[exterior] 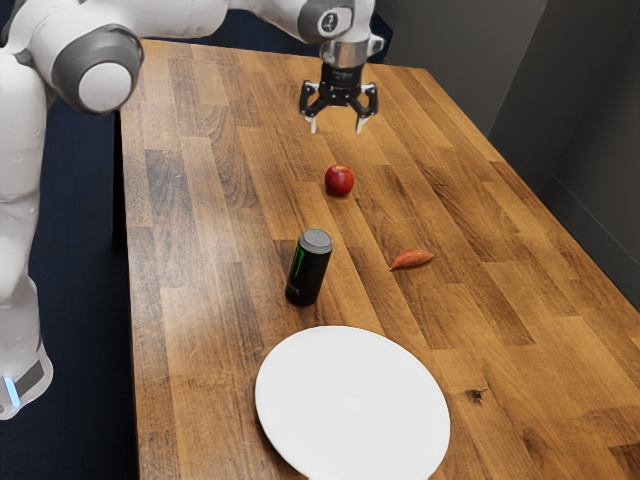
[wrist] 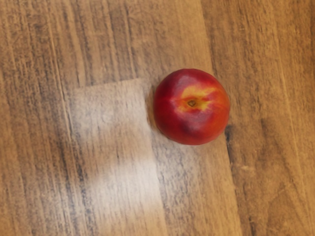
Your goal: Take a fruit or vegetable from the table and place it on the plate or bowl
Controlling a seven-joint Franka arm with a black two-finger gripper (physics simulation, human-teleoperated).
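Gripper hangs above the wooden table, jaws spread wide, holding nothing. Nectarine (red, yellow patch at stem) rests on the wood beneath, well apart from the white plate.

No legible text anywhere, green marking on the dark can unreadable

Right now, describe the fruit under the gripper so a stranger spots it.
On the wooden table, find the black gripper over the far end. Below sits a red fruit with a yellow patch. Unlike the dark can and tapered orange vegetable, it is ball-shaped.
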